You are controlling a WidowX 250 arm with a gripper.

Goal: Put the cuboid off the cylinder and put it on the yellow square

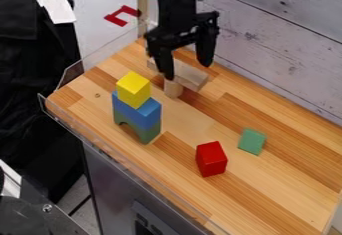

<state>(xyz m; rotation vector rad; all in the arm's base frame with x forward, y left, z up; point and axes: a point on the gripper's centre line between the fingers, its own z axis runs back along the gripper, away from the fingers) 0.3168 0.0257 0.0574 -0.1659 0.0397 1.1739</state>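
Nearest on the counter (280, 184): one red block (212, 160), by itself. One small green block (252, 142) near it, a bit farther back and toward the right of the view. The two are apart.

Left of those in the view, one stack, three pieces high. Bottom, one green arch (146, 131); middle, one blue block (139, 112); top, one yellow cube (133, 90).

Behind the stack, two bare-wood pieces: one upright cylinder (173, 89) with one cuboid (192, 75) lying across its top. The cuboid sticks out past the cylinder on both sides; it is on the cylinder, off the yellow cube. Count on the counter: seven pieces, one cuboid among them.

One black gripper (187, 72) hanging down over the cuboid. Two fingers (206, 50), spread wide, one tip overlapping the cuboid in the view, the other at its far side. No hold on anything seen; whether either finger touches the wood, cannot tell.

Edges: a clear rim (127, 165) along the counter's near side. One red bracket-shaped piece (122, 15) toward the upper left, beyond the counter. Pale wooden boards (287, 44) behind.
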